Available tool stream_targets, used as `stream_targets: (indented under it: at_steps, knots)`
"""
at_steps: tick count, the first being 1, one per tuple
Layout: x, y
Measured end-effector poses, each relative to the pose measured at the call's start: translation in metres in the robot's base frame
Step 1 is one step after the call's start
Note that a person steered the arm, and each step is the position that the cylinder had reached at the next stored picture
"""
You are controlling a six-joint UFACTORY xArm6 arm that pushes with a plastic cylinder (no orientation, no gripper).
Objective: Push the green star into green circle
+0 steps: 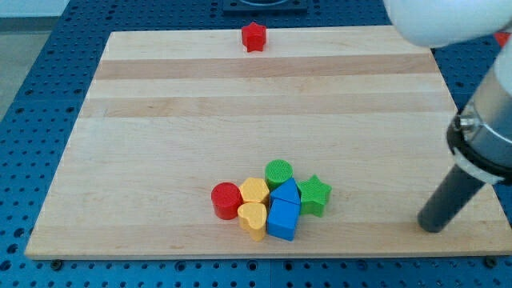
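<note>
My tip (pixel 432 226) sits low on the right side of the wooden board (pixel 160 144), near its close edge, with the dark rod slanting up and right toward the arm's housing. There are no jaws on this rig to call apart or together, just the bare rod end, and it touches nothing at the moment. Well to the left of my tip lies the cluster of blocks, close to the near edge around the middle. The green star (pixel 315 194) is the rightmost piece of that cluster, on the side facing my tip, with clear board between us. The green circle (pixel 278 171) sits just up and left of the star, on the far side of the group; between them pokes the blue triangle (pixel 286 193), with a blue cube-like block (pixel 283 221) below it. Left of those come the yellow hexagon (pixel 254 190), the yellow heart (pixel 253 218) and the red cylinder (pixel 226 199). A lone red block (pixel 254 36) rests at the far edge.
</note>
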State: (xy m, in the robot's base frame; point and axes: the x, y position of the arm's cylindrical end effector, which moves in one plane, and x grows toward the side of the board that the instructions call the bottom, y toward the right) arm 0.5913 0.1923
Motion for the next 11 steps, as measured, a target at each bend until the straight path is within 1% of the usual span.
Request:
stream_targets:
  at_steps: [1,2,3,5,6,8,9,10,11]
  knots:
    - [-0.017,-0.036]
    - [-0.038,-0.086]
    - [-0.045,-0.102]
    - [-0.024,-0.048]
    - [-0.022,-0.047]
    - [0.006,-0.042]
    - [0.003,-0.067]
    - [-0.021,-0.113]
    - [-0.061,-0.157]
